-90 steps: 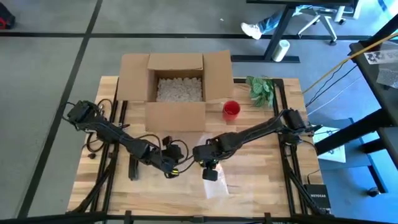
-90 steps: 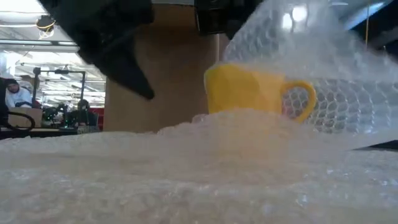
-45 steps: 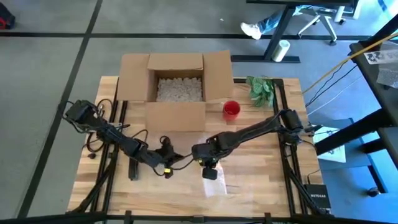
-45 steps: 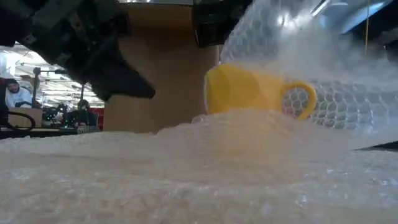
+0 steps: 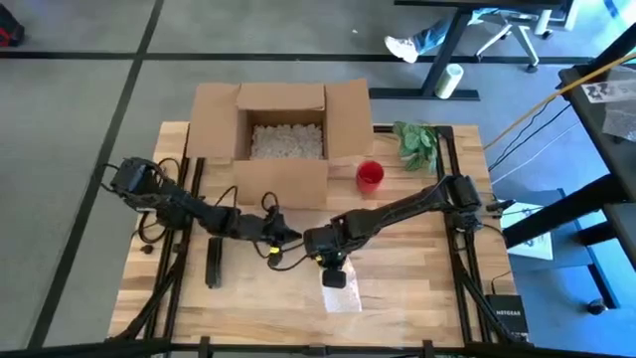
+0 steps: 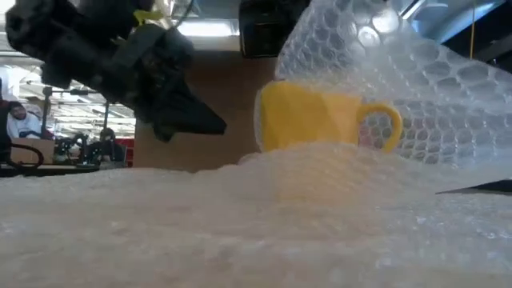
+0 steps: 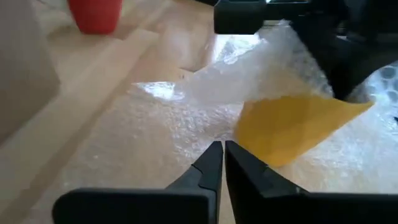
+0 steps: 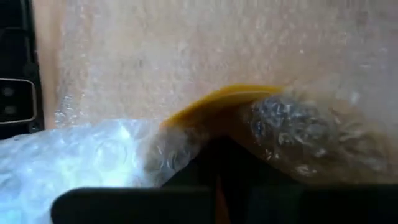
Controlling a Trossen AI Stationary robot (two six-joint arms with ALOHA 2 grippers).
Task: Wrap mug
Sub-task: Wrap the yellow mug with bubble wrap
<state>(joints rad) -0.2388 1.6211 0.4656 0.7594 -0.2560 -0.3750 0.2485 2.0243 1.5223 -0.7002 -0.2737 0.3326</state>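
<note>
Yellow mug (image 6: 320,120), bubble wrap (image 6: 416,88) draped over it, pinched by right jaws; left jaws together.

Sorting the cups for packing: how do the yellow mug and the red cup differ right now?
The yellow mug has a handle and sits under bubble wrap; the red cup shows no handle and stands bare beside the cardboard box. Both rest on the table.

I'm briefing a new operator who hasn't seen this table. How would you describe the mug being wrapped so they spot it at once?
Start at the open cardboard box at the table's far side, then look to the near side, where a clear bubble wrap sheet lies. The mug stands on that sheet, partly draped by it, under the right gripper. It is yellow with a loop handle, unlike the red cup beside the box.
</note>
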